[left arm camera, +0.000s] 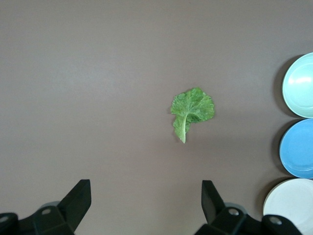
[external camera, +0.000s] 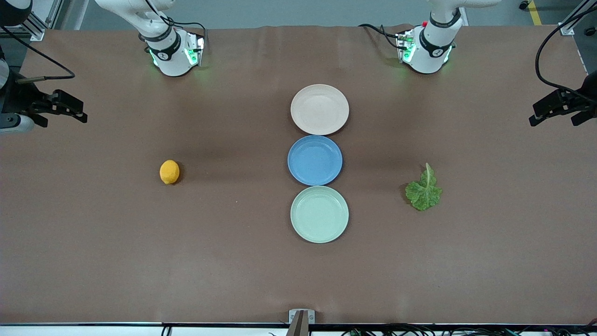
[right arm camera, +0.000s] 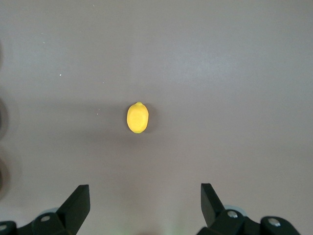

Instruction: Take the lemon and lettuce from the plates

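Stock as it lies: lemon (external camera: 169, 171) on the bare counter (external camera: 140, 242) toward my right arm's end, at 9 o'clock from the blue plate (external camera: 315, 160); lettuce (external camera: 423, 189) at 3 o'clock, toward my left arm's end. Pink plate (external camera: 319, 109) and mint plate (external camera: 319, 214) hold nothing. My right gripper (right arm camera: 145, 205) hangs spread over the lemon's end, my left gripper (left arm camera: 146, 203) spread over the lettuce's. Hazards, as I judge them: lemon rolling from an off-centre pinch; the flat leaf slipping or tearing.
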You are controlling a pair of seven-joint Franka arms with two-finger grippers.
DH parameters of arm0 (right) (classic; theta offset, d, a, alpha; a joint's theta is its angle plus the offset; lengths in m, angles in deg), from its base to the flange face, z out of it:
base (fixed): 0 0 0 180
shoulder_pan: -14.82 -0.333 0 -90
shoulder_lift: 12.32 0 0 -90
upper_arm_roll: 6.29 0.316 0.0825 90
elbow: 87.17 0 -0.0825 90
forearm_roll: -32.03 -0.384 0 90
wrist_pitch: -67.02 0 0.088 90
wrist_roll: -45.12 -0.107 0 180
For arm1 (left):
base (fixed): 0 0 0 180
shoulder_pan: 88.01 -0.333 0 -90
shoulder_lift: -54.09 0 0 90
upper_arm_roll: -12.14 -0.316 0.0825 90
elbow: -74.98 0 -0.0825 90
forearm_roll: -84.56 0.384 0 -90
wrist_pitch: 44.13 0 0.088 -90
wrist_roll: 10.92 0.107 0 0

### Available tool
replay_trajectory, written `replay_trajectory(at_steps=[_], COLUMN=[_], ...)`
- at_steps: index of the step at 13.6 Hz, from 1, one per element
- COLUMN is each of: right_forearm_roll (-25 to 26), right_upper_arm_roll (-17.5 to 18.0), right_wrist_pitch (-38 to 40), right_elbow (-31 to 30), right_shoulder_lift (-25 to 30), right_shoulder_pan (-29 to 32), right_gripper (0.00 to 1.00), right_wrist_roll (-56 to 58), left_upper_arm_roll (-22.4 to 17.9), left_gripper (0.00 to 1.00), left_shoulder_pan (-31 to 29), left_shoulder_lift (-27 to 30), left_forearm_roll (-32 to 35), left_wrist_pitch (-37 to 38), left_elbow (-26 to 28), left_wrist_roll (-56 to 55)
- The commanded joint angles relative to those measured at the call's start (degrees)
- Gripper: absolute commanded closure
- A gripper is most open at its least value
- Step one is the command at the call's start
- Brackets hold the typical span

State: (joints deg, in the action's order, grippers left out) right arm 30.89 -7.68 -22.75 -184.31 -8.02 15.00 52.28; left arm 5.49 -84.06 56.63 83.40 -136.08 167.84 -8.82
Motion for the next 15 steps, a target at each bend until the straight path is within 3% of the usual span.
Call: replay_trajectory(at_steps=[1, 15], right_forearm_roll=[0.6, -0.4], right_upper_arm_roll=[0.0, 0.4], right_wrist_pitch=[-1.4, -0.9], right_elbow=[-3.1, -2.6], right_shoulder_lift=[2.8, 2.8], right_shoulder_pan=[-0.4, -0.1], right_gripper=[0.00, 0.00], right_wrist_roll=[0.1, -4.5], left_upper_arm_roll=[3.9, 3.9], left_gripper=[0.01, 0.01], left_shoulder_pan=[-3.8, -3.8], left_shoulder_lift=[-0.3, 0.0], left_forearm_roll=[-0.7, 0.1], left_wrist_pitch=[0.7, 1.2], left_elbow=[-1.5, -1.7], left_wrist_roll=[0.0, -0.1])
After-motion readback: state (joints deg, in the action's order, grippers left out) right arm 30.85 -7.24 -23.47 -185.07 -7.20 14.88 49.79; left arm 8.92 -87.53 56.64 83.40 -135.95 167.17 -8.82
